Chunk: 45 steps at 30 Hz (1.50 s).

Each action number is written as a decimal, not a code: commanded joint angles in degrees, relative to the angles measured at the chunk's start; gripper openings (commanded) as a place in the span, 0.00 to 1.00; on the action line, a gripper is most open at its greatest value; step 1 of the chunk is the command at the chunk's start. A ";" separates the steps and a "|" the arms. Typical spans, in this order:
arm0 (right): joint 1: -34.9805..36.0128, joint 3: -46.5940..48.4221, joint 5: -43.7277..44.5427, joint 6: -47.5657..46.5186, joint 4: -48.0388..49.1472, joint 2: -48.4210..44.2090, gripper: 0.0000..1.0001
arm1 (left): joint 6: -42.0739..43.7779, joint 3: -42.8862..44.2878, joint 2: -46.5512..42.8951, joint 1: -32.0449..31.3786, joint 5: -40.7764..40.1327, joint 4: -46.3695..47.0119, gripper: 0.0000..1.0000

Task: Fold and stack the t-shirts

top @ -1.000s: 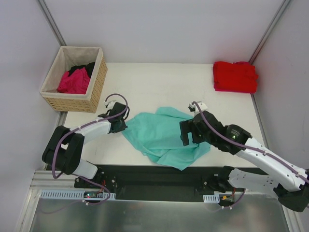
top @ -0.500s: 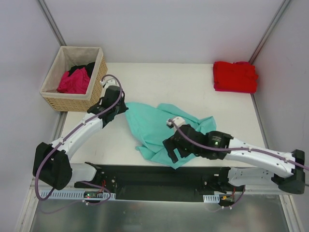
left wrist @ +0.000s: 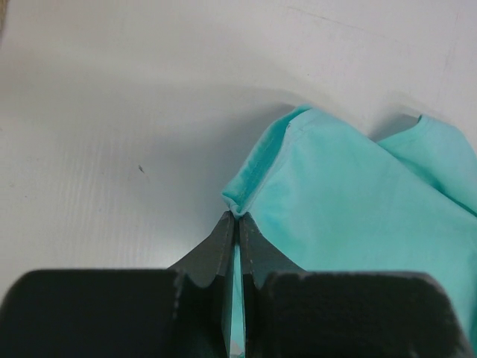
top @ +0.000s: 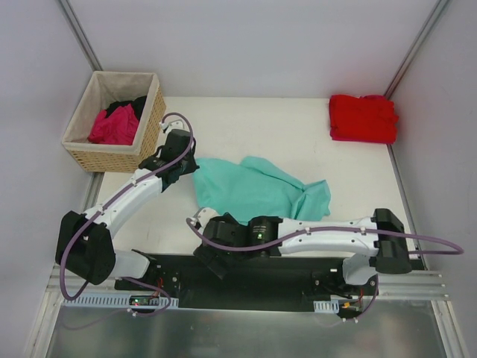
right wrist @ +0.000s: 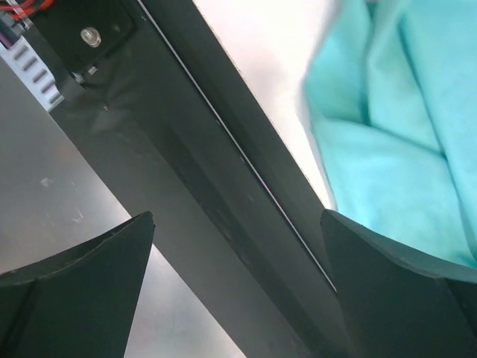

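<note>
Teal shirt (top: 253,190) lies mid-bench (top: 246,127); your left gripper (left wrist: 237,221) pinches its ten-o'clock corner, your right gripper (right wrist: 237,216) gapes empty at seven o'clock.

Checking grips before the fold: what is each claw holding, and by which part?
Left claw pinches the teal t-shirt at a hemmed corner on its left edge. Right claw is open, holding nothing.

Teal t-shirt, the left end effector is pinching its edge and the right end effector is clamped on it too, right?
No. The right end effector stands open, holding nothing, as the right wrist view shows. The left end effector does pinch the edge of the teal t-shirt.
</note>
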 commanded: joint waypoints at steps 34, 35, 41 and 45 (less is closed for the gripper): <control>-15.37 13.77 -20.93 -13.01 19.68 27.95 0.98 | 3.10 1.89 -3.63 2.58 2.13 -0.24 0.00; -15.81 13.16 -21.02 -13.09 19.95 27.60 0.98 | 2.93 1.72 -4.15 2.76 2.39 -0.16 0.00; -18.62 12.98 -21.98 -14.23 20.84 26.81 0.98 | 2.84 1.27 -4.86 3.20 2.83 0.11 0.00; -19.42 14.21 -22.42 -14.94 20.48 26.19 0.98 | 2.84 1.10 -4.77 3.38 3.00 0.11 0.00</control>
